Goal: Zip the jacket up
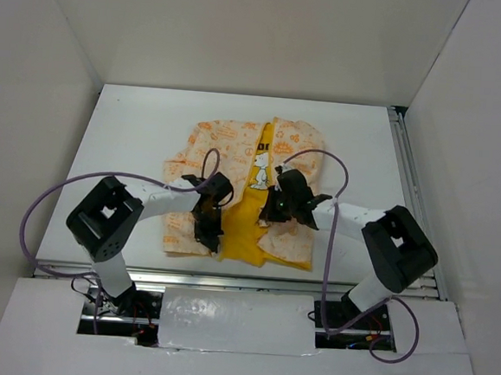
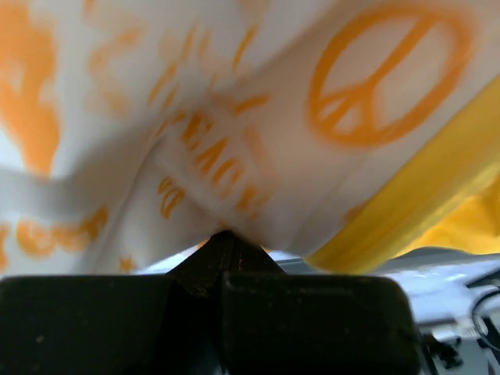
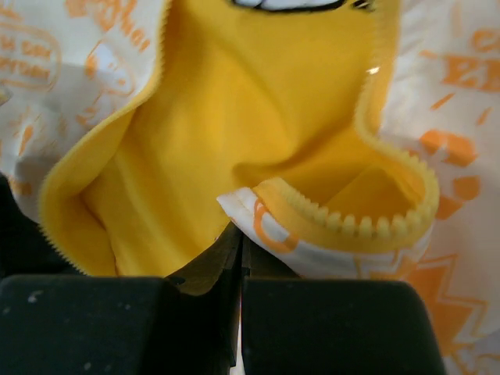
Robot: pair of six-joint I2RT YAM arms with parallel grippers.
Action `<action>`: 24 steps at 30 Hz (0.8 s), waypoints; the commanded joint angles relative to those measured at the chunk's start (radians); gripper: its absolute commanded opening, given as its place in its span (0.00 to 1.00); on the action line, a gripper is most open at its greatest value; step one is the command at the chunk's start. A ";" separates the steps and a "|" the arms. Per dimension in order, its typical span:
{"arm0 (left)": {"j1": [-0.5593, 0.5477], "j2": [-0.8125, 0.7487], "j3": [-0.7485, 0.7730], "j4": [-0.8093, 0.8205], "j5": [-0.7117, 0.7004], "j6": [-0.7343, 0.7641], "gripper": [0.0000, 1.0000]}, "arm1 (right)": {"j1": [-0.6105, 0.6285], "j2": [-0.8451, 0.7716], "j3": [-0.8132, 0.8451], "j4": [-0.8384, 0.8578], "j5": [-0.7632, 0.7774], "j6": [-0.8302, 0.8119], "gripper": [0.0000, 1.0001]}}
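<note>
Child's jacket (image 1: 243, 226), cream-peach with orange print, lying unzipped and front-up at the middle of the white bench (image 1: 132, 143).

Front panels spread apart, showing yellow lining with a cartoon dog print (image 1: 259, 172) near the collar. The hem faces the arm bases. Left fingers (image 1: 205, 229) are clenched on the printed left panel near the hem. In the wrist view they (image 2: 223, 254) pinch cream fabric just beside the yellow zipper strip (image 2: 406, 211), below a peace-sign print (image 2: 387, 74). Right fingers (image 1: 270, 213) are clenched on the right panel's edge. In the wrist view they (image 3: 223, 262) grip a fold just beside the curled yellow zipper teeth (image 3: 375, 226).
</note>
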 commanded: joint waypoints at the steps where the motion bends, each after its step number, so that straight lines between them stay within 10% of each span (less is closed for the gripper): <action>1: 0.046 0.096 0.066 0.119 -0.015 0.087 0.00 | -0.068 0.068 0.110 -0.018 0.039 0.005 0.00; 12: 0.173 0.285 0.364 0.196 0.003 0.248 0.00 | -0.245 0.276 0.483 -0.105 0.058 -0.067 0.00; 24: 0.062 -0.011 0.143 0.054 -0.022 0.122 0.02 | -0.177 -0.012 0.296 -0.065 0.102 -0.100 0.00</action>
